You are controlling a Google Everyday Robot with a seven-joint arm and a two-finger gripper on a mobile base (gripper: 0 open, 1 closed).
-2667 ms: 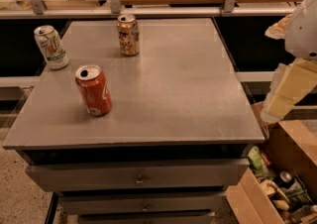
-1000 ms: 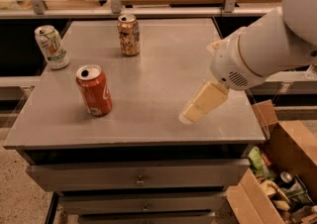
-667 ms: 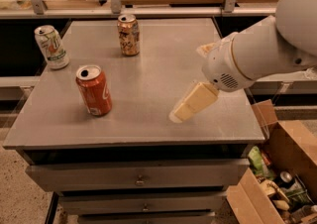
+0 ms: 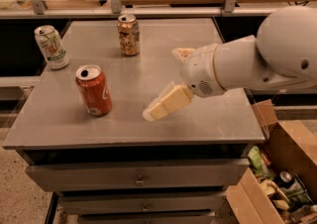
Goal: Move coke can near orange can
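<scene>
The coke can (image 4: 94,90), red with white script and an open silver top, stands upright at the front left of the grey table (image 4: 218,119). The orange can (image 4: 129,34), mottled orange-brown, stands upright at the back, left of centre. My gripper (image 4: 162,84) hangs over the middle of the table, to the right of the coke can and apart from it. It is open and empty. One cream finger (image 4: 166,104) points down-left towards the coke can. The white arm reaches in from the right.
A white and green 7UP can (image 4: 51,47) stands at the table's left edge, behind the coke can. An open cardboard box (image 4: 277,168) with clutter sits on the floor at the lower right. Drawers (image 4: 138,181) lie below the tabletop. A shelf rail runs along the back.
My arm has swung in from the right, and the gripper has moved left over the table towards the coke can. The cans have not moved.
</scene>
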